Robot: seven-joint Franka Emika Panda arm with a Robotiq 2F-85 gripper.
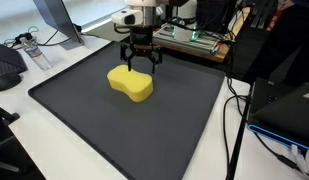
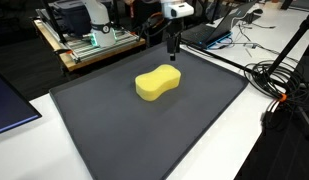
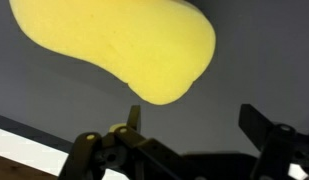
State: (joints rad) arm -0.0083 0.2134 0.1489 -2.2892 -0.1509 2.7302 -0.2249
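Arm pose: white robot arm reaches down from far side of mat, wrist vertical, black two-finger gripper (image 1: pixel 140 62) (image 2: pixel 173 54) pointing straight down.

Fingers: spread wide, released, nothing between them; wrist view shows both fingertips (image 3: pixel 256 120) bare, dark mat in gap.

Yellow peanut-shaped foam sponge (image 1: pixel 130 83) (image 2: pixel 159 82) (image 3: pixel 124 45): lies flat on dark grey rectangular rubber mat (image 1: pixel 104 130) (image 2: pixel 144 135), near mat's middle, just beside gripper, not touching.

Mat bears sponge only; lies on white table (image 1: pixel 34 140).
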